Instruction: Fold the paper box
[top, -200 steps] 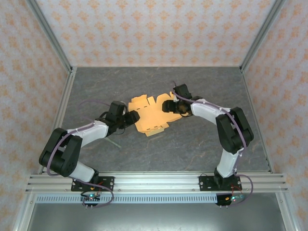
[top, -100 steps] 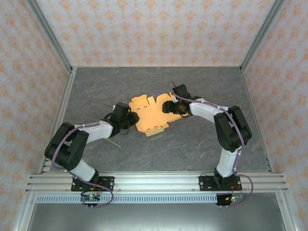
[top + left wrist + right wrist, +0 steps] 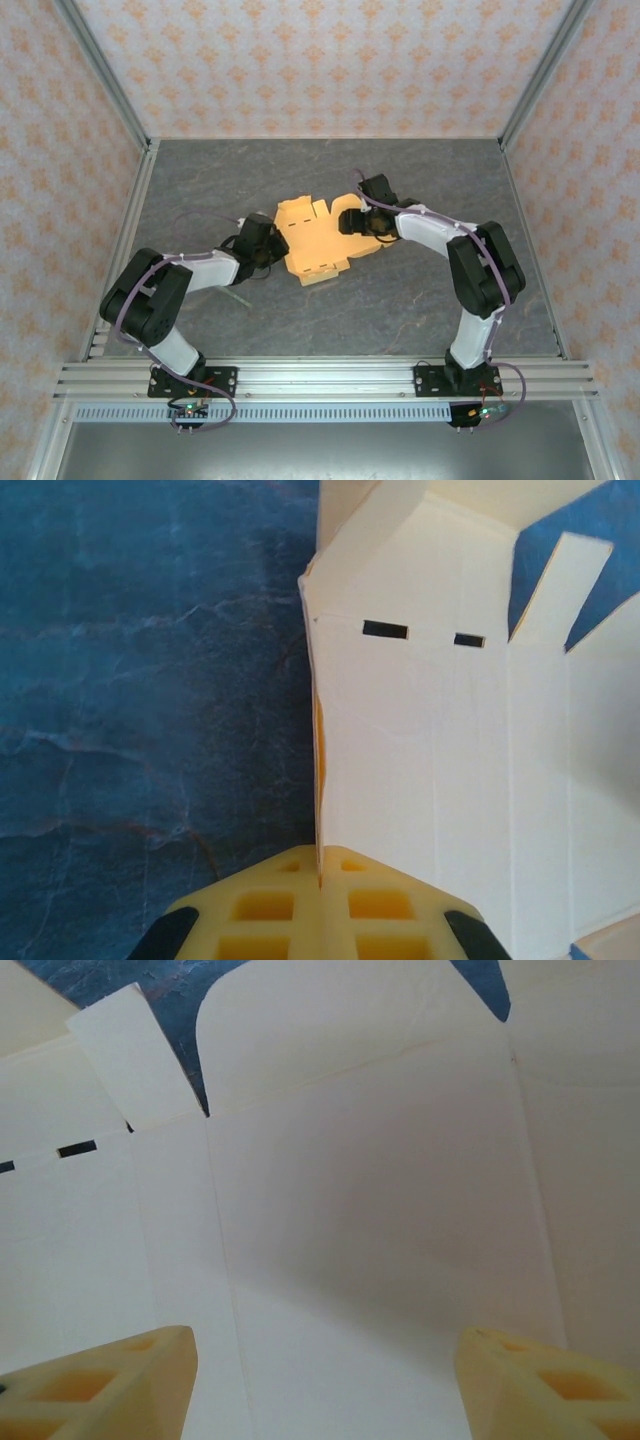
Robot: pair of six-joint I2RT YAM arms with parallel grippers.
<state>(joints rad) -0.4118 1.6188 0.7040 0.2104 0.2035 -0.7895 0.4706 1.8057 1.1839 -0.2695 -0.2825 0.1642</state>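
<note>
- Box (image 3: 318, 240): centre of table (image 3: 420, 300); largely a flat die-cut sheet, flaps (image 3: 300, 212) not yet raised.
- Left gripper (image 3: 320, 880): at the box's 9 o'clock edge, fingers closed and pinching that edge.
- Right gripper (image 3: 325, 1365): at the box's 2 o'clock, fingers spread wide over a panel; contact unclear.
- Progress: early; seemingly all folds and tab insertions left.
</note>
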